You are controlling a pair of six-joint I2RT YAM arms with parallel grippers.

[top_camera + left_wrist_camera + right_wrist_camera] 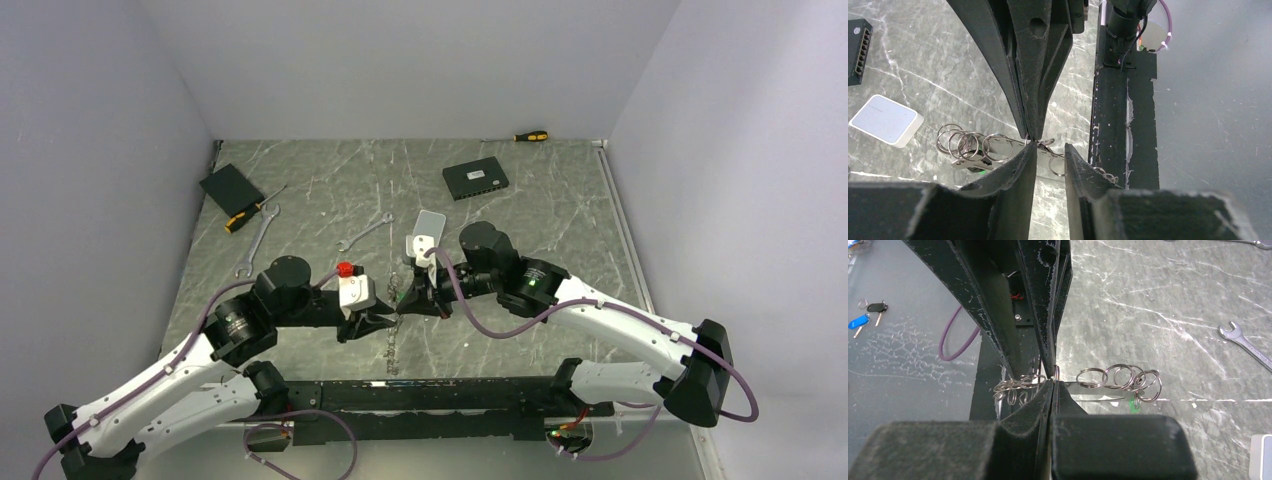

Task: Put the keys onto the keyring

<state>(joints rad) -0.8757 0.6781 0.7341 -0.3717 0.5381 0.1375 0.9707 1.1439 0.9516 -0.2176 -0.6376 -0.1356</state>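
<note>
Below centre your left arm (180, 372) and right arm (610, 305) meet tip to tip: right gripper (1053, 389) clenched on keyring (1120, 379), left gripper (1050, 161) parted; base rail (430, 396) close below, room above

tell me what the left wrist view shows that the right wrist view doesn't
Only the left wrist view shows the black network switch at its left edge. Only the right wrist view shows a wrench, a blue-tagged key and a black-tagged key. Both show the keyring, a chain of silver rings, pinched by the fingers of the right gripper.
</note>
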